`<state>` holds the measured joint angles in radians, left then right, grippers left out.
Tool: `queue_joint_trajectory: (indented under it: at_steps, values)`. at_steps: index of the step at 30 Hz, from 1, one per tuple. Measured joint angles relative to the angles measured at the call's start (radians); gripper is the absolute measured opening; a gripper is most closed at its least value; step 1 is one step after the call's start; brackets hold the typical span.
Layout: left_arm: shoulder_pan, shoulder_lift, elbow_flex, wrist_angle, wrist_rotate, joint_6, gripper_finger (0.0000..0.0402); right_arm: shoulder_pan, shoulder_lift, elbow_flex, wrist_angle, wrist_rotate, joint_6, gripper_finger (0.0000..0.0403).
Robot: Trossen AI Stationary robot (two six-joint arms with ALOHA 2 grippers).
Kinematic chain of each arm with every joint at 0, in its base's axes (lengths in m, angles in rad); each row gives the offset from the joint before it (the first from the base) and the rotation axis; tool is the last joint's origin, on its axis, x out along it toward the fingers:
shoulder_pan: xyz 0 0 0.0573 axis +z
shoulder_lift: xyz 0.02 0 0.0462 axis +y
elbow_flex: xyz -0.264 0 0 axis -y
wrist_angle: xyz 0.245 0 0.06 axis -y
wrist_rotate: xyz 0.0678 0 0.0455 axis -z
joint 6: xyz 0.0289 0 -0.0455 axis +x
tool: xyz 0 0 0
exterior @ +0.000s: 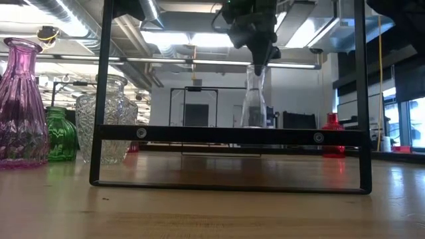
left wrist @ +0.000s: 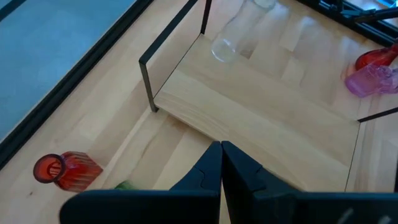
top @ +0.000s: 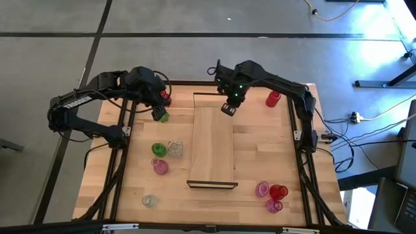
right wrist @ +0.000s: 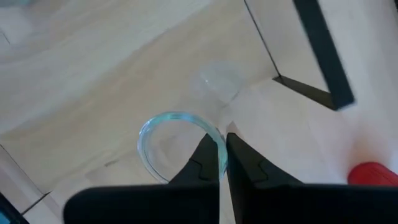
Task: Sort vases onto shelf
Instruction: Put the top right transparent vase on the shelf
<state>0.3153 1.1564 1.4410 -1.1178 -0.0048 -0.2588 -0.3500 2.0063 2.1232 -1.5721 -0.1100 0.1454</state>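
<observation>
Jaws pinched on clear vase [right wrist: 177, 146] rim

- White lettering is seen on the upper link of the left arm [top: 77, 102], at the left of the high view; the letters are too small to be made out with certainty.
- No other text, label, brand, number or sign can be read in the high view.
- Nothing legible is found in the low view, neither on the vases at the left of the frame nor in the room behind.
- No writing is shown in the left wrist view.
- No writing is shown in the right wrist view.
</observation>
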Motion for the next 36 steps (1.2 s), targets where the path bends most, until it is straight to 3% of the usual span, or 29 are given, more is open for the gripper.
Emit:
queue_joint_trajectory:
  at_steps: [11, 27, 36]
  values:
    - [0.0, 0.0, 0.0, 0.0, -0.003, 0.009, 0.0, -0.012, 0.016, -0.012, 0.049, -0.013, -0.023, 0.0008]
    - [0.0, 0.0, 0.0, 0.001, -0.004, 0.034, 0.0, -0.011, 0.028, -0.012, 0.094, 0.029, -0.028, 0.0067]
    - [0.0, 0.0, 0.0, 0.001, -0.002, 0.033, 0.0, -0.011, 0.026, -0.012, 0.101, 0.039, -0.01, 0.0076]
